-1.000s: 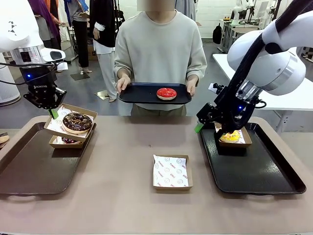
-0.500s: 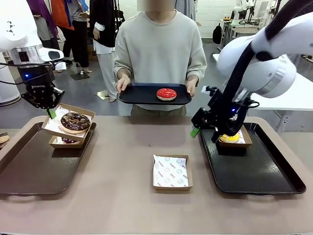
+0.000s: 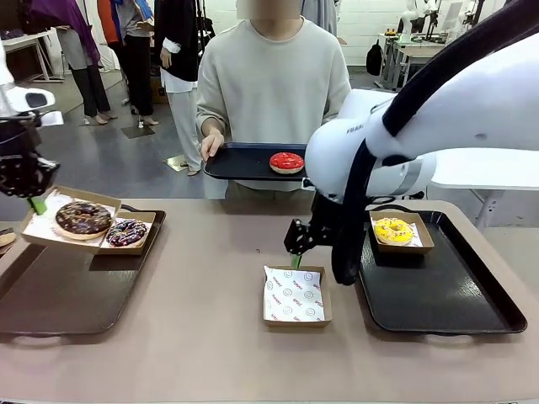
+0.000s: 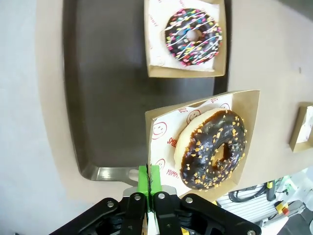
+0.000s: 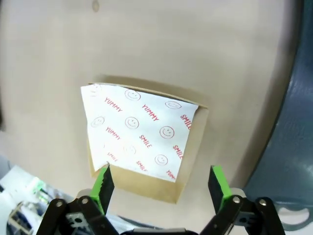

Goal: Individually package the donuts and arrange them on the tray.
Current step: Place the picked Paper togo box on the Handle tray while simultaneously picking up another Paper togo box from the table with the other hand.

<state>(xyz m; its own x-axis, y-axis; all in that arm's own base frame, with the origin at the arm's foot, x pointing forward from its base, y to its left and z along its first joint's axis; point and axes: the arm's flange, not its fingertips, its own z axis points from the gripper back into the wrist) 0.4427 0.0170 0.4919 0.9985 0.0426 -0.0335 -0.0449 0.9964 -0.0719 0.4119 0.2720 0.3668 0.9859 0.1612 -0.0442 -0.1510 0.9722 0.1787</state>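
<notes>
Plainly, the left claw [image 4: 150, 177] is pinched shut on one rim of a paper-lined box [image 4: 243, 105], and the chocolate donut [image 4: 212, 149] lies in that box. In the front view the box hangs over the far edge of the left tray [image 3: 59, 295], just beside a second box holding the sprinkled donut [image 3: 126, 232]. A grip on a single rim is the weak point, I judge. If the box tips or the cardboard slides between the pads, the chocolate donut could roll out, or the held box could knock its neighbour. The right claw [image 5: 161, 188] stands apart above the empty box [image 5: 194, 149] near the middle of the table [image 3: 194, 337], touching nothing. Closing there might catch only the loose printed liner and drag it free. Farther off, the yellow donut [image 3: 393, 230] sits boxed at the far left corner of the right tray [image 3: 455, 311], close to that arm, which might nudge it. The red donut [image 3: 286, 161] lies unboxed on the person's tray [image 3: 240, 164], beyond the table's far edge.
</notes>
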